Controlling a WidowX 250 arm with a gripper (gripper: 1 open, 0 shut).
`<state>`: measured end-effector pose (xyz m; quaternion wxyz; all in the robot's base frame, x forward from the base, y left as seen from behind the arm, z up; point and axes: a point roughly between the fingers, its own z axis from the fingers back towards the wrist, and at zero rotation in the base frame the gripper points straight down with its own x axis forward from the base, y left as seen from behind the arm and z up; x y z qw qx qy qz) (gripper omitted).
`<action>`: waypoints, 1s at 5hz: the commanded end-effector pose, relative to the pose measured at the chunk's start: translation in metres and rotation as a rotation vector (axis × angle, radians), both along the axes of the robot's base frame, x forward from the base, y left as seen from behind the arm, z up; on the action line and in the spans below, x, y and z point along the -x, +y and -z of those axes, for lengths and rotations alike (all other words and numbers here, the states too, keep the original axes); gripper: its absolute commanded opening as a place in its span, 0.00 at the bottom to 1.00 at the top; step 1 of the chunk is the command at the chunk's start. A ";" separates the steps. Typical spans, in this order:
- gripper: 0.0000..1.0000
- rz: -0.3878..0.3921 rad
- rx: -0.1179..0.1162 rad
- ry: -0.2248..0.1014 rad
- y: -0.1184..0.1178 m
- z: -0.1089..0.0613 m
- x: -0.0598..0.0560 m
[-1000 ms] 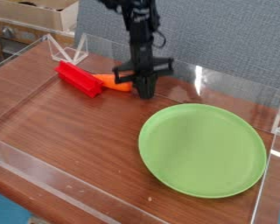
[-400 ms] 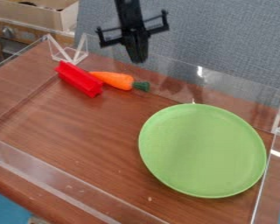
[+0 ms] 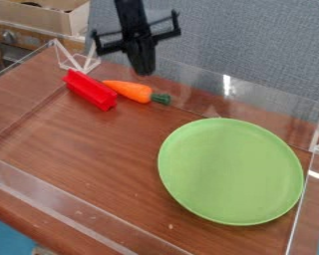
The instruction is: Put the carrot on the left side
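Observation:
The carrot (image 3: 129, 92) is small and orange with a dark green stub end at its right. It lies on the wooden table, its left end touching the red rectangular block (image 3: 89, 90). My gripper (image 3: 141, 70) hangs above the carrot, well clear of it, pointing down. Its black fingers are spread wide open with nothing between them.
A round green plate (image 3: 231, 169) lies at the right front. Clear plastic walls (image 3: 275, 95) fence the table on all sides. Cardboard boxes (image 3: 43, 15) stand beyond the far left corner. Bare wood (image 3: 69, 149) spans the left front.
My gripper has risen off the carrot and drifted left and back. The carrot stays lying beside the red block.

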<state>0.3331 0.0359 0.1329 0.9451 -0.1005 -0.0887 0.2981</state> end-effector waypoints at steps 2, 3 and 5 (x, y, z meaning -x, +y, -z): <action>0.00 0.121 -0.095 -0.058 0.026 0.000 0.030; 0.00 0.140 -0.154 -0.023 0.051 0.017 0.051; 0.00 0.129 -0.203 0.082 0.067 0.062 0.061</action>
